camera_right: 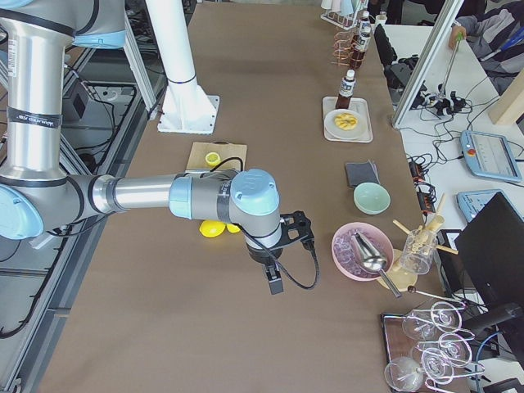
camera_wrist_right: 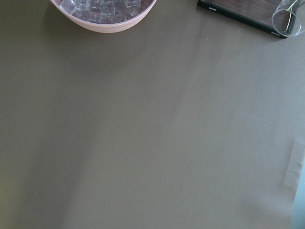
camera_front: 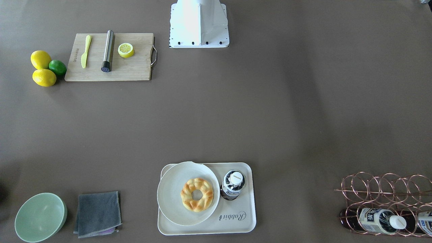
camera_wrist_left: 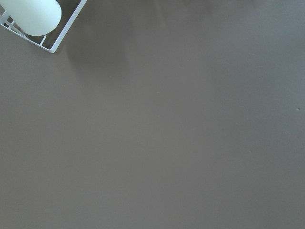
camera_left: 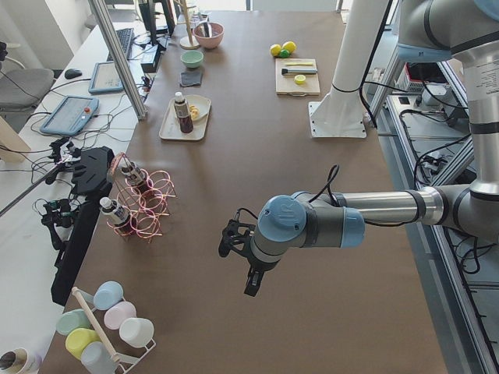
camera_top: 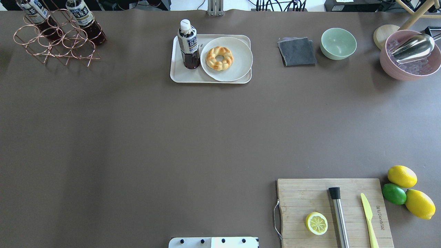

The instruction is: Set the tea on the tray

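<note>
On the tabletop (camera_top: 137,137) the tea (camera_top: 188,44) stands on the tray (camera_top: 176,75), placement apparently done; left hand (camera_left: 251,279) and right hand (camera_right: 275,282) distant, both open and empty.

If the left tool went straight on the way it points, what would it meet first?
Likely the bare brown table. The left tool points down, and its wrist view shows only tabletop ahead, with a pale cup off at a corner.

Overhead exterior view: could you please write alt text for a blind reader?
A tea bottle stands upright on a cream tray at the far side of the table, beside a white plate holding a ring-shaped pastry. A copper wire rack with two similar bottles sits far left; a wooden cutting board lies near right.
</note>
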Robot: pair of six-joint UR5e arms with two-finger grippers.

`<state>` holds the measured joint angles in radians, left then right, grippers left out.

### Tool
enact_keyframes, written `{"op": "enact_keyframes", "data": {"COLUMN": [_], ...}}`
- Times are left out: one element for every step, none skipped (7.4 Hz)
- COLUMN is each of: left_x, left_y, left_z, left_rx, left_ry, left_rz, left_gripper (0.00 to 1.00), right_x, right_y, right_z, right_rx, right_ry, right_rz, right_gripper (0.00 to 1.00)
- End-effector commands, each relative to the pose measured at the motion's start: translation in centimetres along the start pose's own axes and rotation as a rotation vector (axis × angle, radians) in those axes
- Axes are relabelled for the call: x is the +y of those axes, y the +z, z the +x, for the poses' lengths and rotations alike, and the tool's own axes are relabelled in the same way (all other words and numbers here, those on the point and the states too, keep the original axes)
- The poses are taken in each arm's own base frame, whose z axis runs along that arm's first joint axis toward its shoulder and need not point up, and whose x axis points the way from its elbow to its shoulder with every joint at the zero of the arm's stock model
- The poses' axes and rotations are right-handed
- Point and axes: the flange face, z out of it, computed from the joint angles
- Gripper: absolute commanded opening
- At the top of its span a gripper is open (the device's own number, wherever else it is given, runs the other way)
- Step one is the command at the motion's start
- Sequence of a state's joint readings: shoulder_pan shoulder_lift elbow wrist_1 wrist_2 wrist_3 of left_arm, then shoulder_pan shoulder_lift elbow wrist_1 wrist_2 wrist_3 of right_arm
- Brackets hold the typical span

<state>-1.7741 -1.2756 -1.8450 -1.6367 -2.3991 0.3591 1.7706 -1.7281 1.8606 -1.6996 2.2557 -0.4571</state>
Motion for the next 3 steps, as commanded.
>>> {"op": "enact_keyframes", "data": {"left_x": [-0.32,-0.25,-0.3], "left_y": [-0.16,-0.16,-0.17], "left_z": [-0.13,-0.26,-0.41], "left_rx": [-0.017,-0.025,-0.032], "left_ry": [0.007,0.013,0.011], "left_rz": [0.001,0.005,0.011], "left_gripper": [0.97,0.97,0.97], "right_x": [-0.11,-0.15,-0.26], "right_y": [0.09,0.03,0.02], "right_z": [0.04,-0.04,-0.09], "right_rx": [0.001,-0.002,-0.002], "right_ry": [-0.001,-0.001,0.0], "right_rz": [-0.003,0.001,0.001], "right_gripper": [1.0,1.0,1.0]}}
